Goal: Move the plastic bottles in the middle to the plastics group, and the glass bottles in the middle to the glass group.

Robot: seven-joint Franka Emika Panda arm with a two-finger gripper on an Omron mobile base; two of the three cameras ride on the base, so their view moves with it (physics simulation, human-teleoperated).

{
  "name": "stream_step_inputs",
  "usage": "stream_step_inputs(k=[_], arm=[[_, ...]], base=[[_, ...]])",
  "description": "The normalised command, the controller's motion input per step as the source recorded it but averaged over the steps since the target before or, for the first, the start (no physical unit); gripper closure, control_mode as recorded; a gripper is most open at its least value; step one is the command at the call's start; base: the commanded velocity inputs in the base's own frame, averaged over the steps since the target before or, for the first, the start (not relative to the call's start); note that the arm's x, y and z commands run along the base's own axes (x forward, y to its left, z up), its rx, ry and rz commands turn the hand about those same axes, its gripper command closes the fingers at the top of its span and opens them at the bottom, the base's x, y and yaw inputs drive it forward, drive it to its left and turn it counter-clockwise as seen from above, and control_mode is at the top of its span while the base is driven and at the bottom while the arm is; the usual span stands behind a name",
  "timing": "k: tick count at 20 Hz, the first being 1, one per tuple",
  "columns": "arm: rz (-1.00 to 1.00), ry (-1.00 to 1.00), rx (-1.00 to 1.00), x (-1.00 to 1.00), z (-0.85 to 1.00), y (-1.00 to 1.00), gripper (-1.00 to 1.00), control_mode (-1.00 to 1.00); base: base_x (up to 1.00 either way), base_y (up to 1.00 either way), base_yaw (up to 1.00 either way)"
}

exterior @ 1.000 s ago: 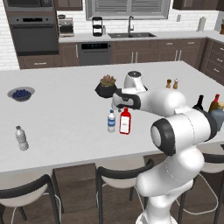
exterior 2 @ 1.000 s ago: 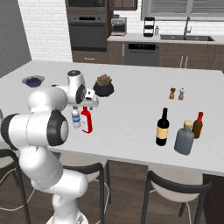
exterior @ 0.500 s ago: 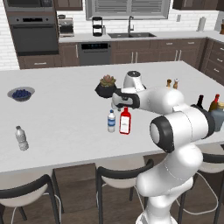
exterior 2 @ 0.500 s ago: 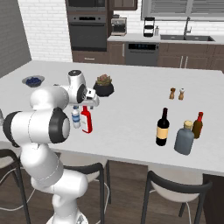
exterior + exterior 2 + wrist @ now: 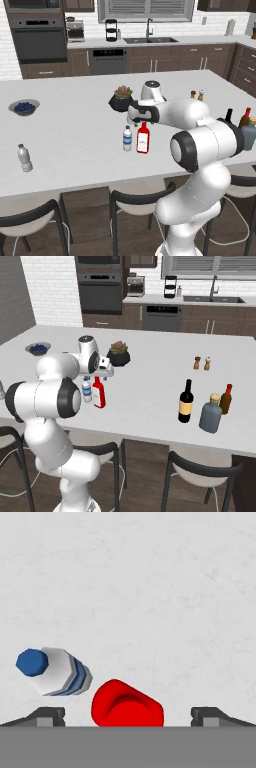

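The gripper hangs above the middle of the island counter with its jaws spread wide and nothing between them. In the hand view the two dark finger tips sit far apart at the bottom edge, and the red bottle lies directly below the gap between them, seen from its top. Just beside it, on the left of that view, stands the blue-labelled water bottle, apart from the fingers.

From the left base view the red bottle and the blue-labelled water bottle stand upright side by side, near the front half of the counter, with the gripper just above them; how near the fingers come to the red bottle's top is hard to judge from here. A potted plant sits just behind the hand.

Far left on the counter stands the grey-labelled water bottle, well apart from the pair, with a bowl of blueberries behind it.

In the right base view the wine bottle stands at the right end of the counter, close beside the grey-blue jug bottle and the amber bottle. Two small shakers stand further back.
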Motion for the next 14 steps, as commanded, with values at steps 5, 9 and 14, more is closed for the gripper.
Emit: stream_step_inputs(k=[5, 9, 14], arm=[[0.0, 0.0, 0.0, 0.03, -0.01, 0.0, -1.0, -1.0], [0.0, 0.0, 0.0, 0.0, -0.04, 0.0, 1.0, -1.0], [0.0, 0.0, 0.0, 0.0, -0.03, -0.03, 1.0, -1.0]], base=[[0.0, 0.0, 0.0], [0.0, 0.0, 0.0], [0.0, 0.0, 0.0]])
